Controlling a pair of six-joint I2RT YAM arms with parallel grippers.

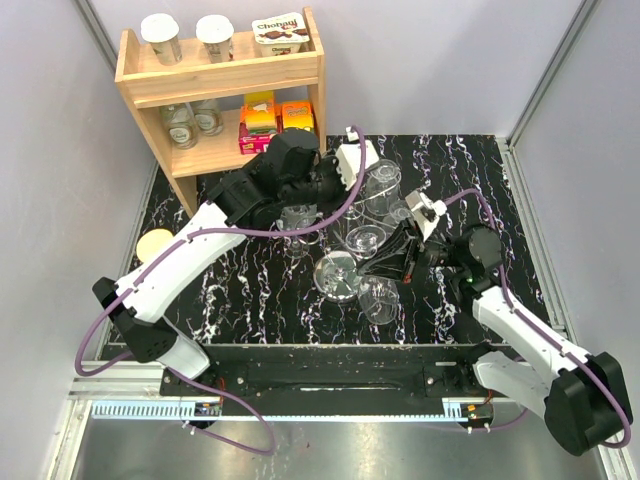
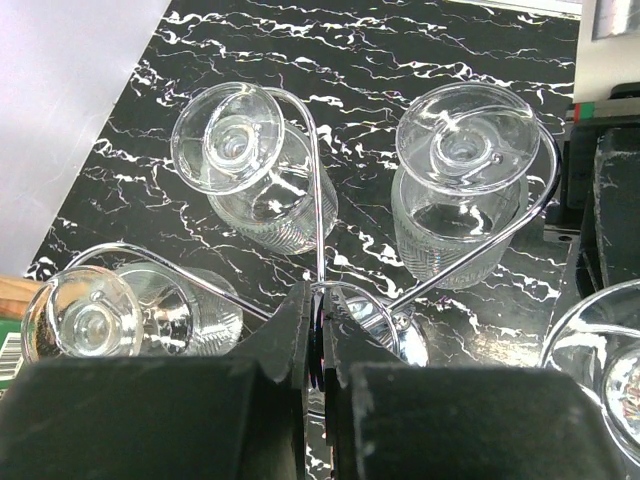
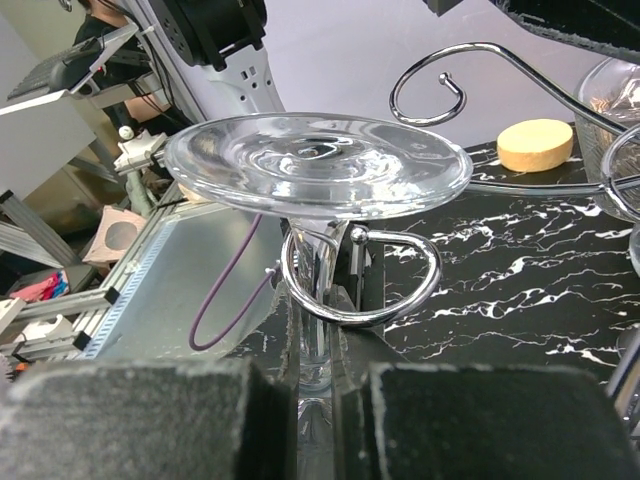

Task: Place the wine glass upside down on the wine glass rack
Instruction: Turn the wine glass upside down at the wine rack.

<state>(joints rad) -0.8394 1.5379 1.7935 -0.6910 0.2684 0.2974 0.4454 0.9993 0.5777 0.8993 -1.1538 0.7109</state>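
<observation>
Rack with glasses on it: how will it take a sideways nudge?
The rack looks top-heavy: glasses hang on thin wire over a small disc base, so it may tip. The wire likely flexes. The left tool gripping it should help.

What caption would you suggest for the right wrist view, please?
Right gripper holds inverted wine glass by its stem at a curled arm of the wine glass rack.

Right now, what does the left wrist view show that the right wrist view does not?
Only the left wrist view: three glasses hanging foot-up on the rack, and the left gripper shut on its central post. Only the right wrist view: the right gripper shut on the stem of a wine glass, beside a curled hook, and a yellow disc. Both: the rack's wire arms and the black marbled table.
</observation>
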